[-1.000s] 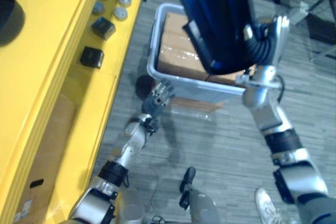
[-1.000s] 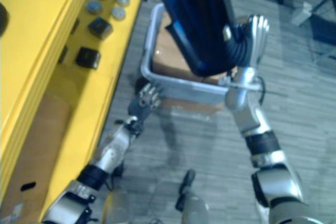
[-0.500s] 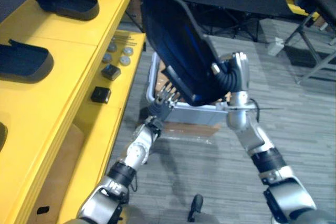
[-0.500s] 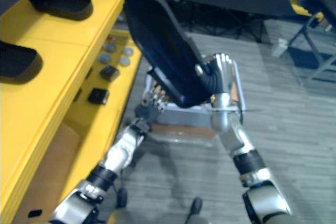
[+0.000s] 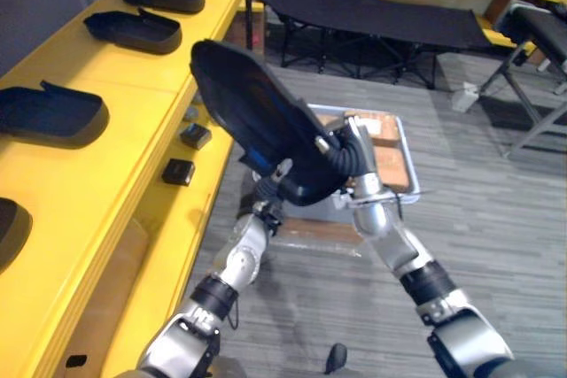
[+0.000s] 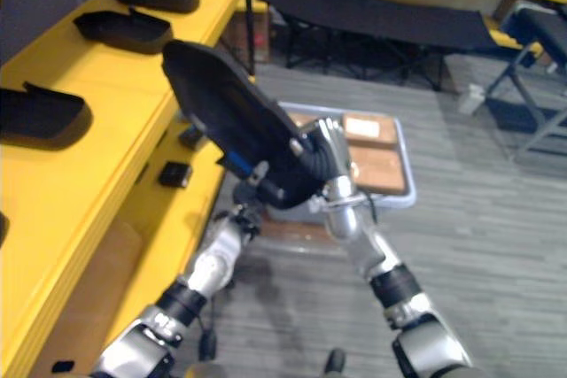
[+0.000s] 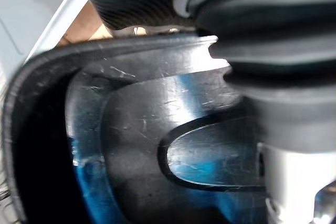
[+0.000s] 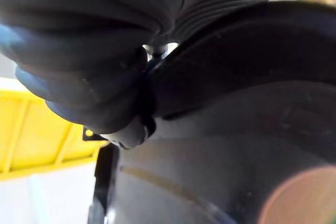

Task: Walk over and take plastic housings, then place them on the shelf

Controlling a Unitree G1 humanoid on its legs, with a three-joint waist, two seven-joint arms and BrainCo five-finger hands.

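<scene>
Glossy black plastic catching the light
The plastic housing (image 5: pixel 257 121) is gleaming, fine scratches showing inside; the right hand's (image 6: pixel 323 143) ribbed cover is looking matt, the yellow shelf (image 5: pixel 115 143) is shining smooth.

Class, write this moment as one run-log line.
housing held aloft | right hand grips its rim | left hand beneath it | shelf on robot's left

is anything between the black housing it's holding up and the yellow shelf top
Nothing visible does. The large black plastic housing is up beside the yellow shelf, and a bare stretch of its top lies open between two black housings already set there.
</scene>
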